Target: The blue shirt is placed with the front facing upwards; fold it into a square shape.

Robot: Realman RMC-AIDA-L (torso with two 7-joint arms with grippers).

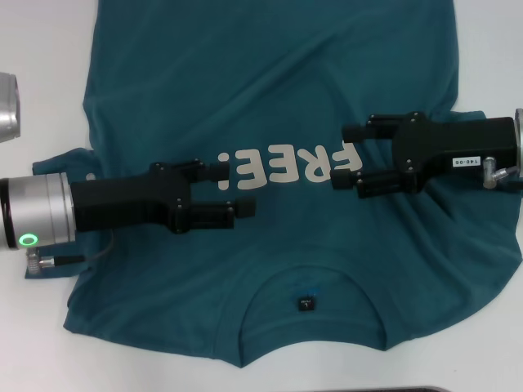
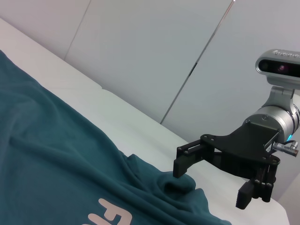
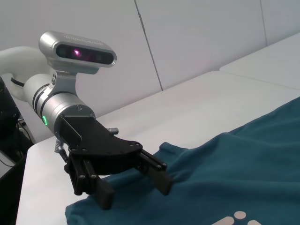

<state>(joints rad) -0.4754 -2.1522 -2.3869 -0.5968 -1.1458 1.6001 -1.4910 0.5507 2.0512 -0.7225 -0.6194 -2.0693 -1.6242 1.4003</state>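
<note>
1. Left gripper (image 1: 234,189) reaches in from the robot's left over the blue shirt (image 1: 270,98), hovering beside the exclamation mark of the cream "FREE" lettering (image 1: 298,167); its fingers (image 1: 216,171) are spread, nothing between them. Arm's silver wrist section shows a lit green ring.
2. The shirt lies front-up on the white table (image 1: 41,237), covering most of the head view. Collar (image 1: 315,282) w/ small black neck label (image 1: 306,303) sits at the robot's near edge, hem running out of view at the far side (lettering reads upside down from the head camera).
3. Left sleeve lies beneath the left arm, fabric wrinkled around it; more creases run diagonally across the chest.
4. Right gripper (image 1: 350,157) comes in from the robot's right, at the "F" end of the lettering; fingers (image 1: 359,131) spread apart, empty. In the left wrist view, the same gripper (image 2: 213,185) hangs just above the shirt's bunched right sleeve; whether a fingertip touches cloth, cannot tell.
5. Right wrist view: left gripper (image 3: 133,183) low over the shirt's edge, fingers open, pale wall panels behind.
</note>
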